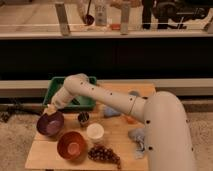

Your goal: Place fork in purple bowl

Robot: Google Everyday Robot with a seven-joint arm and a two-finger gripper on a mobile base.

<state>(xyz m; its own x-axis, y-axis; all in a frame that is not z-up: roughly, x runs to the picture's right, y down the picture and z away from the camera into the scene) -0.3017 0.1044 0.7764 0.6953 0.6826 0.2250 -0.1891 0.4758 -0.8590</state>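
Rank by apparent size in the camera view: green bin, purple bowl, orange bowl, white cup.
1. green bin
2. purple bowl and orange bowl, alike; orange sits nearer, so unranked
3. white cup
The gripper hangs over the purple bowl's rim.

You see warm overhead light on table (42, 159), dark band behind, brighter strip up top; gripper (50, 110) at purple bowl (49, 127) rim.

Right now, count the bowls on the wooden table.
2. The round purple bowl sits at the table's left edge, under the end effector; the round orange-brown bowl sits front, right of it. None seem hidden.
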